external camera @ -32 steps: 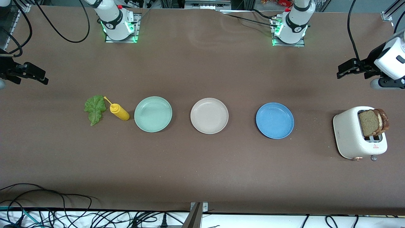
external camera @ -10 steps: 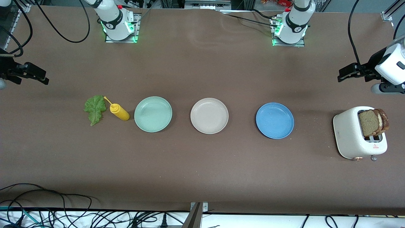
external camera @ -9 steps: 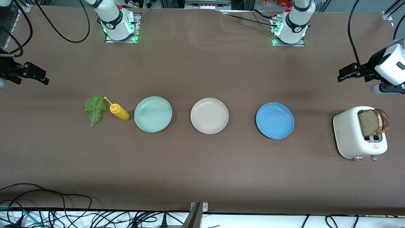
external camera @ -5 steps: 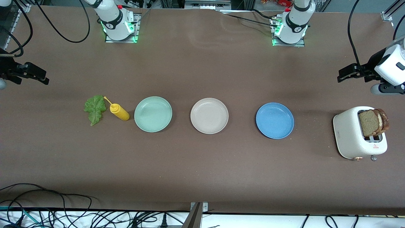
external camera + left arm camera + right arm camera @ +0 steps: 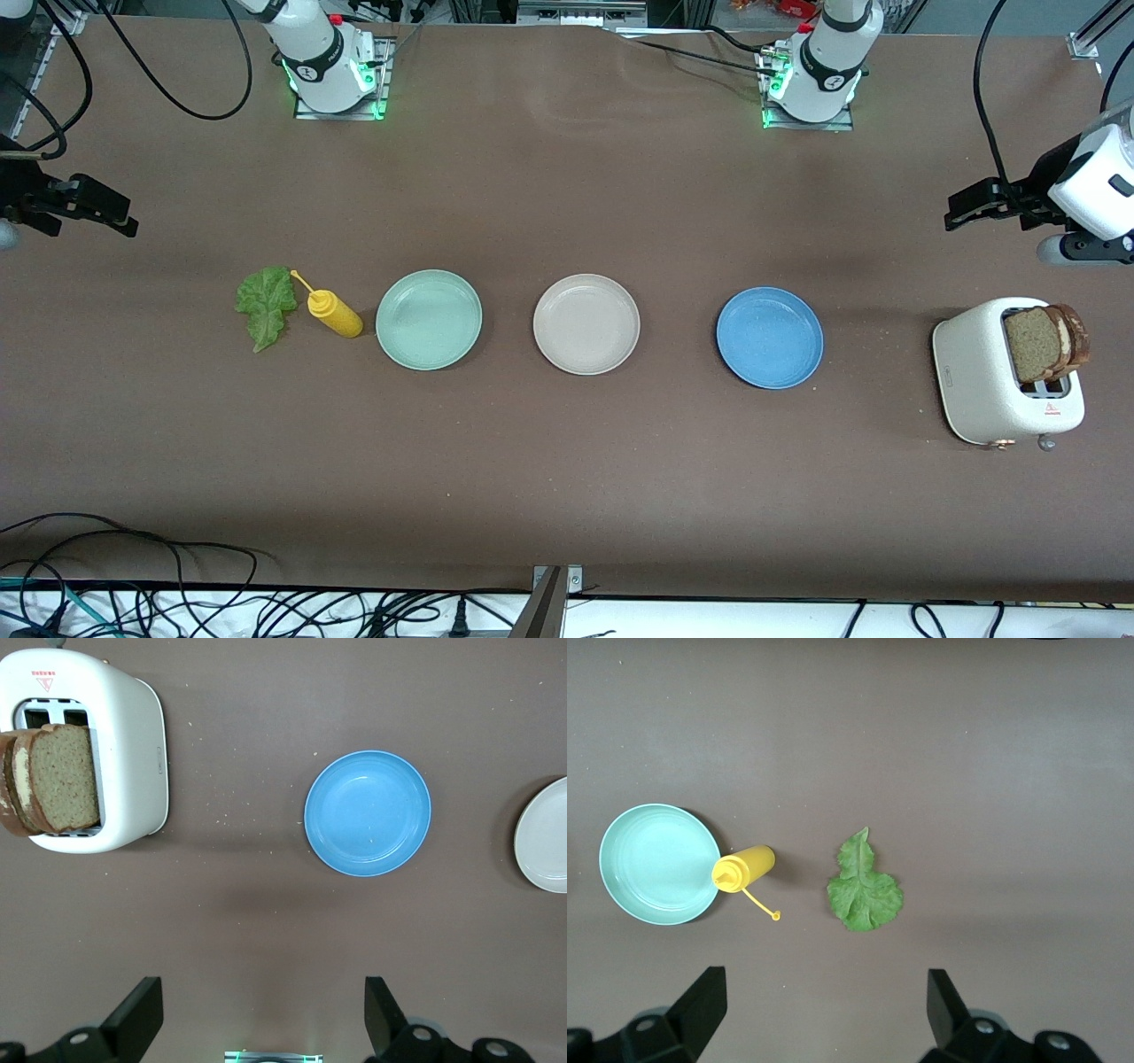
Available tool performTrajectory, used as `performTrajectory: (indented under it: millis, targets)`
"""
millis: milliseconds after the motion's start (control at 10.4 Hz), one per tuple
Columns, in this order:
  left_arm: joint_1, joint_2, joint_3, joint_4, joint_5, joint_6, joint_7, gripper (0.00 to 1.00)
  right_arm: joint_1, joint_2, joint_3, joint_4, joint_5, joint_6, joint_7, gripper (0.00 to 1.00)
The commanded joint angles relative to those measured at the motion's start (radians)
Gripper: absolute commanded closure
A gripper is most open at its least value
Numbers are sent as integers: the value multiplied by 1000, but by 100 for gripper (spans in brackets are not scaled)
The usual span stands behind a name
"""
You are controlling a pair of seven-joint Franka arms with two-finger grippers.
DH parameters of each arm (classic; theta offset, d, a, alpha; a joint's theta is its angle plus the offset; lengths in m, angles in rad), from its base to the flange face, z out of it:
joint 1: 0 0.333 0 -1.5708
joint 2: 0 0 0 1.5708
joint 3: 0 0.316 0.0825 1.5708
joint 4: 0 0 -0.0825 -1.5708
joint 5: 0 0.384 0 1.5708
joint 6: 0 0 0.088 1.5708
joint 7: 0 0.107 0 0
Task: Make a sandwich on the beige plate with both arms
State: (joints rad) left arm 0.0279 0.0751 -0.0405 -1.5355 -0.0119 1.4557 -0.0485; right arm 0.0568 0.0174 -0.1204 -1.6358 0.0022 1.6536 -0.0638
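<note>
The beige plate [image 5: 586, 323] sits bare at the table's middle; its edge shows in the left wrist view [image 5: 545, 837]. Two brown bread slices [image 5: 1045, 343] stand upright in a white toaster [image 5: 983, 377] at the left arm's end, and also show in the left wrist view [image 5: 53, 780]. A green lettuce leaf [image 5: 266, 306] lies flat at the right arm's end [image 5: 864, 886]. My left gripper [image 5: 961, 206] hangs open over bare table beside the toaster [image 5: 263, 1010]. My right gripper [image 5: 111, 213] hangs open over bare table beside the lettuce [image 5: 826, 997]. Both hold nothing.
A mint-green plate [image 5: 429, 319] and a blue plate [image 5: 769, 337] flank the beige one. A yellow squeeze bottle [image 5: 334, 313] lies between the lettuce and the mint-green plate. Cables [image 5: 133, 567] trail along the table's edge nearest the front camera.
My left gripper has drifted slightly toward the toaster since the earliest frame. The right arm and everything on the table are unmoved.
</note>
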Motion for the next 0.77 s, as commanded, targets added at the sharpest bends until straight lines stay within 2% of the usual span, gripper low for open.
performTrajectory:
  millis: [0,676]
  targets:
    - [4,15,-4,29,24,-3,21,0,1,1,-1,7,13,-3,2,0]
    - [4,17,-5,29,38,-3,21,0,18,9,5,17,1,2,1,0]
